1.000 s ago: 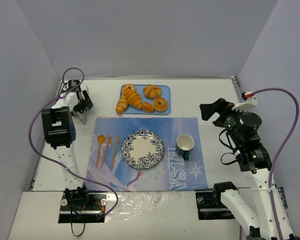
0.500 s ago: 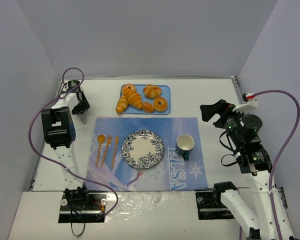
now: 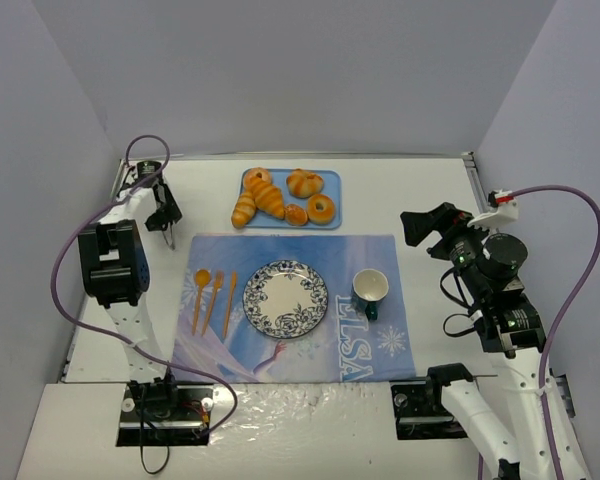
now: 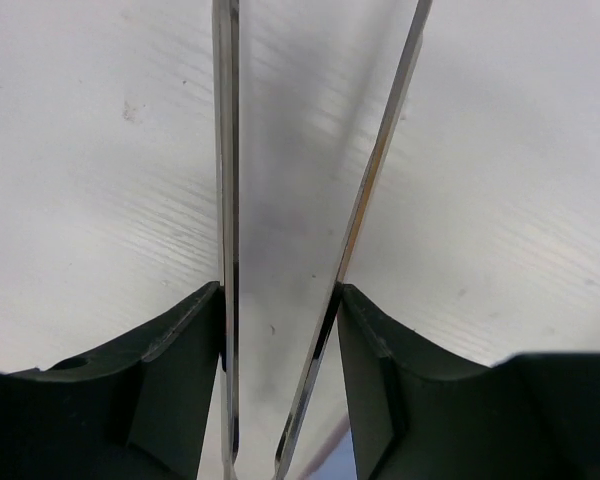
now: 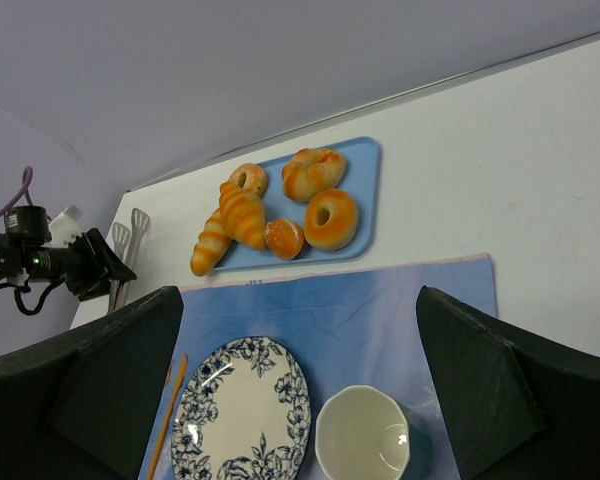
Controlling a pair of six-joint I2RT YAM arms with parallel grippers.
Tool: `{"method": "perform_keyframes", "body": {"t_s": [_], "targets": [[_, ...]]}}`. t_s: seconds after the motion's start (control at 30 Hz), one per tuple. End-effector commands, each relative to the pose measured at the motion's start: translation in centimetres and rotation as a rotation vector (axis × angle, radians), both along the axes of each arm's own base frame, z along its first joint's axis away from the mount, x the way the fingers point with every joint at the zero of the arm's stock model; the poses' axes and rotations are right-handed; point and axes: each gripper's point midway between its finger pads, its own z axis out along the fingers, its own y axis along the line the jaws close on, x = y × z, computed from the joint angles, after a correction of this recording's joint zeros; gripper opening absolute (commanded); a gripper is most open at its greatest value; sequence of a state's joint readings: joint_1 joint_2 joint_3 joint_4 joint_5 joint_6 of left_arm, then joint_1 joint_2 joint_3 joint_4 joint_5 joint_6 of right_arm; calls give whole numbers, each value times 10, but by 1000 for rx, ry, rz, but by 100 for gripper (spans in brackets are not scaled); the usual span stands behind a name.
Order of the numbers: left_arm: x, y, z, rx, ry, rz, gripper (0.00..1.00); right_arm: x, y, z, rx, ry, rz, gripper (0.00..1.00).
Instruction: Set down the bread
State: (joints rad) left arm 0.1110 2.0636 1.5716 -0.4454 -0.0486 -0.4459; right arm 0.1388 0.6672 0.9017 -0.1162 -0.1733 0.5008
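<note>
The bread (image 3: 269, 198) is the long ridged golden croissant on the blue tray (image 3: 332, 183) at the back; in the right wrist view the bread (image 5: 243, 214) lies beside a slimmer horn-shaped roll (image 5: 209, 244). My left gripper (image 3: 164, 214) stands at the far left of the table, shut on a pair of metal tongs (image 4: 225, 200), whose two blades run between the fingers (image 4: 180, 360). Well apart from the bread, my right gripper (image 3: 421, 225) hovers at the right, open and holding nothing.
A blue-flowered plate (image 3: 285, 298) sits mid-placemat, with a green-and-white cup (image 3: 370, 290) to its right and orange cutlery (image 3: 212, 298) to its left. Doughnuts and small rolls (image 3: 313, 196) share the tray. Grey walls close in the table.
My left gripper's jaws have closed onto the tongs at the table's left. The right arm has shifted slightly.
</note>
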Motion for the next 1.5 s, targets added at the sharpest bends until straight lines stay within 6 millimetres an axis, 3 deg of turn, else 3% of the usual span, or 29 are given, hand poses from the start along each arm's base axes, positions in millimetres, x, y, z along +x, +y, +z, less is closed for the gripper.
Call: {"method": "perform_keyframes", "body": {"t_s": [0.0, 0.53, 1.07, 1.23, 1.47], "targets": [[11, -12, 91, 90, -186, -27, 43, 1, 4, 21, 23, -85, 19, 100], [-13, -28, 168, 145, -312, -51, 43, 2, 5, 17, 28, -72, 21, 100], [-50, -128, 238, 123, -424, -314, 43, 3, 1, 14, 17, -66, 2, 100], [-58, -169, 242, 98, -421, -429, 43, 4, 0, 12, 16, -64, -5, 100], [-59, -208, 231, 83, -394, -510, 43, 2, -1, 12, 16, -67, -9, 100]]}}
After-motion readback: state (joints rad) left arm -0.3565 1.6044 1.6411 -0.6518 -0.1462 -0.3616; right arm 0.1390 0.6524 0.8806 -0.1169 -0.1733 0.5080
